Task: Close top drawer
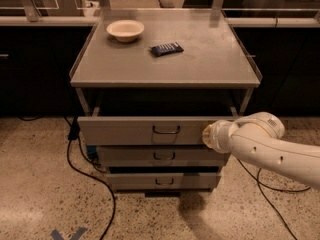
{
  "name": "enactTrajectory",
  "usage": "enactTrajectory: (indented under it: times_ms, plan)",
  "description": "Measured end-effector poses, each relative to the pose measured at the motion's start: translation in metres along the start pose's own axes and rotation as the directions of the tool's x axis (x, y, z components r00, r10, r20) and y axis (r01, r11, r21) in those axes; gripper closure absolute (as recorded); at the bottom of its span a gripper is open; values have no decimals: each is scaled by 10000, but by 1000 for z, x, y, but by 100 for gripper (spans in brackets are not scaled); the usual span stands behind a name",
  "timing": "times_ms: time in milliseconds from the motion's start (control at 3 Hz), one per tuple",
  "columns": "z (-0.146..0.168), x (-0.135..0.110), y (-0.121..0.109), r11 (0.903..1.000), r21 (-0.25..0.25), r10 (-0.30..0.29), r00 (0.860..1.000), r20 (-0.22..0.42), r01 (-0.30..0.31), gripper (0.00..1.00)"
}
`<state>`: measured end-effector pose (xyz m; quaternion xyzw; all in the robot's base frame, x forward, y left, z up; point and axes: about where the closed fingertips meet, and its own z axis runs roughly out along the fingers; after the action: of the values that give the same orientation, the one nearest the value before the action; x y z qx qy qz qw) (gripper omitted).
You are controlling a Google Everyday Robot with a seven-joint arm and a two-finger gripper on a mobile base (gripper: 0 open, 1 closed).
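Note:
The top drawer [135,130] is a wide grey metal drawer with a small dark loop handle [166,130]. It stands partly pulled out under the grey table top [200,69]. My white arm [270,149] reaches in from the right. The gripper [206,135] is at the right end of the drawer's front panel, right of the handle. The end of the arm hides the fingers.
Two shorter grey drawers [162,156] [162,181] sit below the top one. A cream bowl [125,30] and a dark packet [167,48] lie on the table top. Black cables [85,169] trail on the speckled floor to the left and right. Dark counters stand behind.

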<state>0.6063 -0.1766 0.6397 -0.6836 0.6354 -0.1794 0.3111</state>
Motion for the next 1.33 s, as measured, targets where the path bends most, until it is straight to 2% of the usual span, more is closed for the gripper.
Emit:
enactTrajectory:
  times_ms: [333, 667, 1000, 1333]
  plan:
    - [7, -1, -4, 9999, 163, 40, 9994, 330, -45, 100]
    - [15, 5, -18, 9987, 470, -233, 9989, 402, 214, 100]
    - [16, 20, -39, 9930, 964, -684, 9977, 38, 677, 100]
    - [18, 29, -54, 9880, 1177, -974, 9948, -286, 1001, 100]
